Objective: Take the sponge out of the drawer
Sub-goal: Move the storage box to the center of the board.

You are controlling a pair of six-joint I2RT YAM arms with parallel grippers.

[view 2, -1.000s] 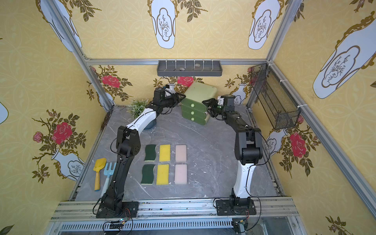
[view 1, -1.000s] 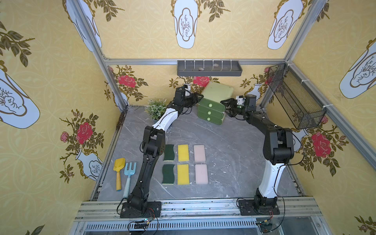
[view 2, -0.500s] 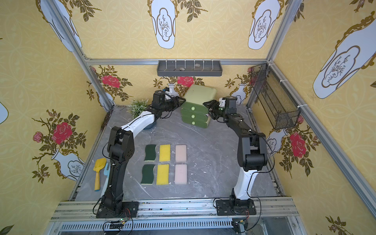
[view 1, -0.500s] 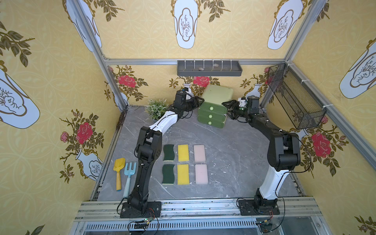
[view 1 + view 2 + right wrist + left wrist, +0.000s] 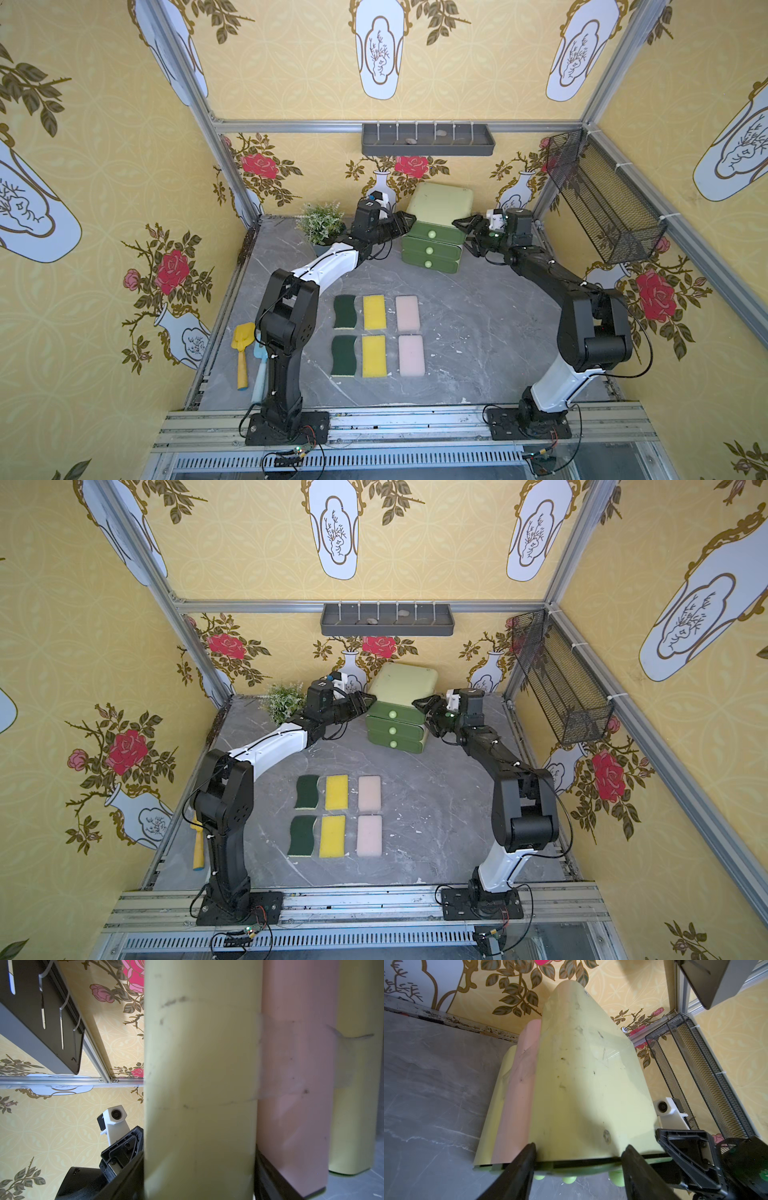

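Green and upright: drawer box (image 5: 442, 203) on the table (image 5: 478, 316). Pinching its top with the left gripper (image 5: 409, 220); with the right gripper (image 5: 465, 237), too. Between them, shut drawers (image 5: 432, 249), hiding any sponge. Still moving the box.
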